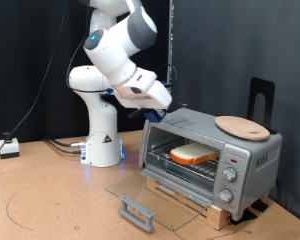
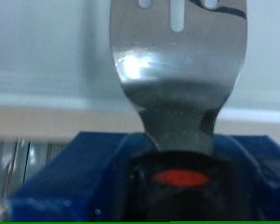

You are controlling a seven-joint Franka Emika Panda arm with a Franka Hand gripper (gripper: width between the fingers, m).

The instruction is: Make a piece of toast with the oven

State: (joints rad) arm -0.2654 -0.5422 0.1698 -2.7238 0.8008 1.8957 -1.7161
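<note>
The piece of toast (image 1: 191, 154) lies in the oven (image 1: 212, 158), whose door (image 1: 150, 199) lies open in front; a round wooden board (image 1: 241, 126) sits on top.

My arm (image 1: 115, 55), upper middle of the exterior frame, is glossy white with rounded, bulbous joint housings and darker grey bands at the seams. Its base (image 1: 100, 135), centre left, is a white cone-like pedestal carrying a small dark triangular mark, with a faint blue glow at its foot. Dark cables (image 1: 60, 146) trail left from the base. The gripper (image 1: 153, 113) end looks white with blue parts.
</note>
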